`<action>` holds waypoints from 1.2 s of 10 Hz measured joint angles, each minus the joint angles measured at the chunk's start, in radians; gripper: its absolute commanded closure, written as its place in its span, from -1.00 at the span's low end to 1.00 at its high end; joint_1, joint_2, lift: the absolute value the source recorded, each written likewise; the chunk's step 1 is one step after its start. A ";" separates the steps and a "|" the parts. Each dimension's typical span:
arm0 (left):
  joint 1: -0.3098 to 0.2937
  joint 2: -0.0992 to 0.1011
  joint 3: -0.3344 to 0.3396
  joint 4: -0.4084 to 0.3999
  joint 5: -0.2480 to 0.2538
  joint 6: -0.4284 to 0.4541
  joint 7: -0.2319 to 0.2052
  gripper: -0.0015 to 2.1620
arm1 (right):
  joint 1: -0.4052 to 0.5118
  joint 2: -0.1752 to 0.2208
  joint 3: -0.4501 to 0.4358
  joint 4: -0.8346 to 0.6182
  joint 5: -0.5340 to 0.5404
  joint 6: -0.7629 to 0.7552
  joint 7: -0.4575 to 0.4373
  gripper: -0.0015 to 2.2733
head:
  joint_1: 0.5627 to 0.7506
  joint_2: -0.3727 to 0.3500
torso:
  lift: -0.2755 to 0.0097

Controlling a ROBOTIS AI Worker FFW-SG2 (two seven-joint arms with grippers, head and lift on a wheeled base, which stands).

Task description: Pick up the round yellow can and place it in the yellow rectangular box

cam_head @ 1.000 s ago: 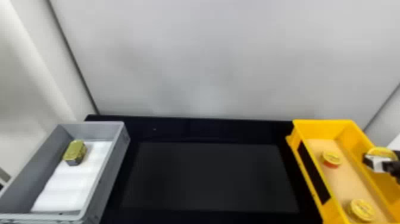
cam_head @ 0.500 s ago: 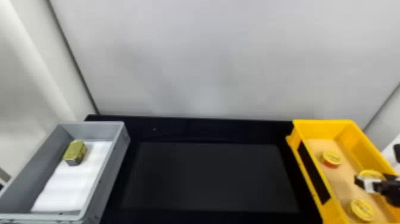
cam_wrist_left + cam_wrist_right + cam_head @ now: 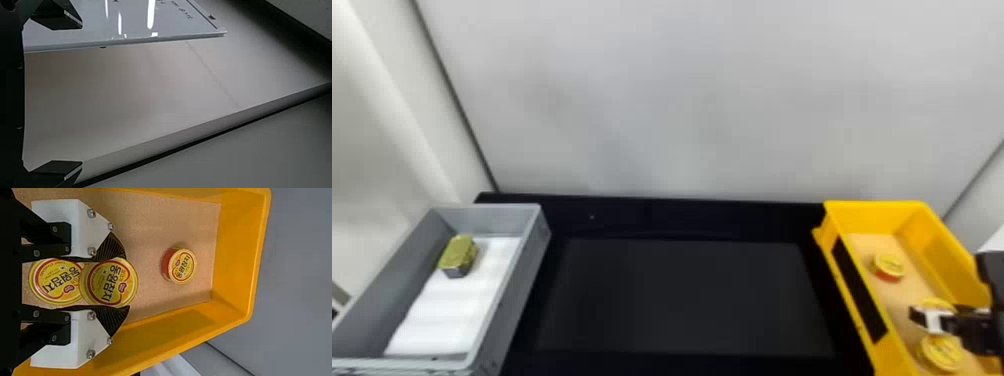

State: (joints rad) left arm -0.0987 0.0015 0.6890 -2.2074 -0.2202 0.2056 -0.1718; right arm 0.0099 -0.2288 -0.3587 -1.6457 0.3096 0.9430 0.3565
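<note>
Inside the yellow rectangular box (image 3: 877, 215), the right gripper (image 3: 934, 320) has its two fingers closed around the round yellow can (image 3: 111, 282), one pad against each side, the printed lid showing between them. I can't tell whether the can's base touches the box floor. From the wrist camera, its lid partly covers that of a second yellow can (image 3: 55, 282), nearer the robot. Farther up the box, well apart from both, sits a smaller red-sided can (image 3: 180, 265).

The box stands at the right of a black table (image 3: 682, 215), which has a dark rectangular panel (image 3: 682, 300) at its middle. Across at the left is a grey box (image 3: 534, 217), where a gold-topped tin (image 3: 458, 255) sits at the edge of some white padding (image 3: 454, 315). A pale wall (image 3: 682, 100) rises behind. As for the left gripper (image 3: 82, 94), its fingers are spread wide, near a glossy white panel (image 3: 133, 23).
</note>
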 measured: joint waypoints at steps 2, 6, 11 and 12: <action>0.000 0.000 0.000 0.000 -0.001 0.000 0.000 -0.96 | -0.005 -0.002 0.002 0.008 -0.004 0.000 0.005 -0.37 | 0.31 0.07 | 0.55; 0.001 0.000 0.001 0.000 -0.003 0.001 0.000 -0.96 | -0.006 -0.012 0.002 -0.033 -0.004 0.011 0.005 -0.78 | 0.31 0.07 | 0.55; 0.001 0.000 0.002 0.000 -0.004 0.002 -0.002 -0.96 | -0.003 -0.017 0.007 -0.042 -0.004 0.017 0.016 -0.89 | 0.31 0.07 | 0.55; 0.001 0.000 0.002 0.000 -0.004 0.002 -0.002 -0.96 | -0.003 -0.021 0.015 -0.052 -0.003 0.007 0.021 -0.89 | 0.31 0.07 | 0.55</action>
State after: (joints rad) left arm -0.0982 0.0015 0.6912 -2.2074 -0.2239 0.2072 -0.1733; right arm 0.0070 -0.2501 -0.3435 -1.6982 0.3062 0.9498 0.3779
